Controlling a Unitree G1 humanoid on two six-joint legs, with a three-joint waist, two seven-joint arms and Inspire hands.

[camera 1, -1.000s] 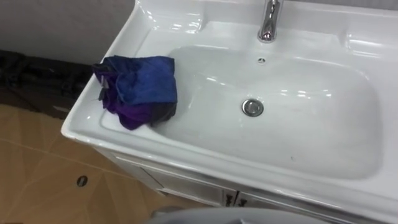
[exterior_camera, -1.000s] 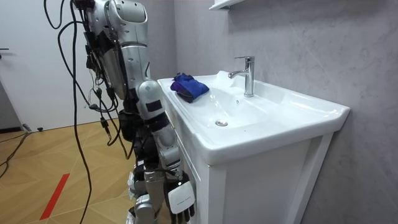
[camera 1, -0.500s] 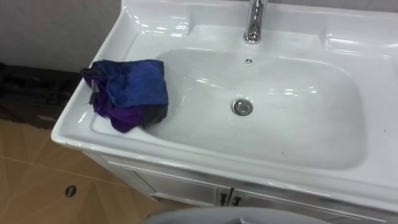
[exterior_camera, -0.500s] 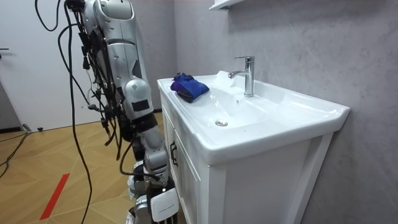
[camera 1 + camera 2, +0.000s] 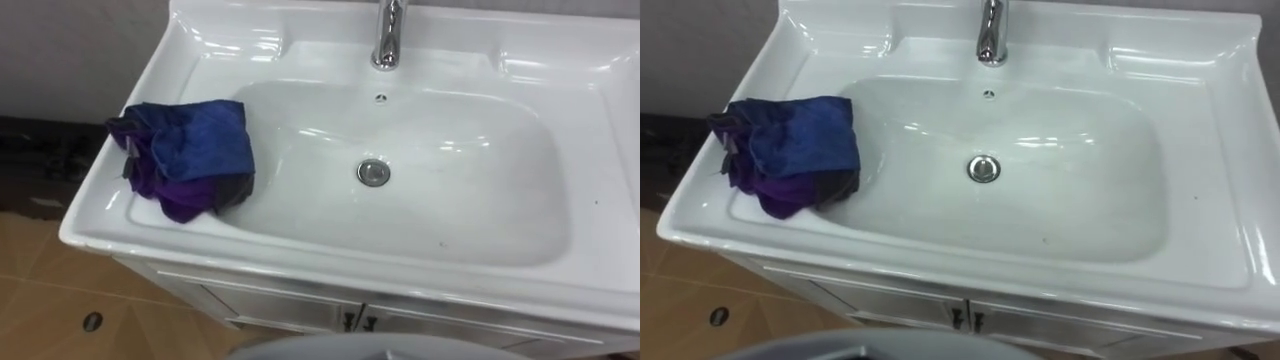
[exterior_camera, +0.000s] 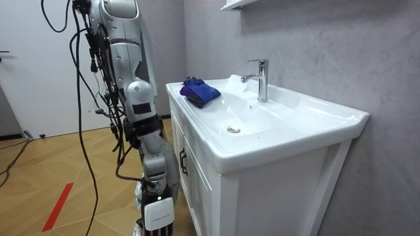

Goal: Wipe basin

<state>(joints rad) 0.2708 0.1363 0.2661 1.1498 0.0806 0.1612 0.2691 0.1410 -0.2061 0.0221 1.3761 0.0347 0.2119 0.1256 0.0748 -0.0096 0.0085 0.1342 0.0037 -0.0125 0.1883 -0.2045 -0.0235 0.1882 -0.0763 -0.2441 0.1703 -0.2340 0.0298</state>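
- At the left end of the basin (image 5: pixel 480 200), the cloth (image 5: pixel 190 155) sits bunched on the rim, spilling into the bowl, well left of the drain (image 5: pixel 373 172).
- The right robot hand (image 6: pixel 157 215) hangs low beside the cabinet (image 6: pixel 203 190), well below the cloth; I cannot tell how its fingers are set.
- The cloth lies to my left, so I judge the left arm nearer; the heap has no clear long axis.
- Soft, rumpled blue-purple fabric on glossy white ceramic.
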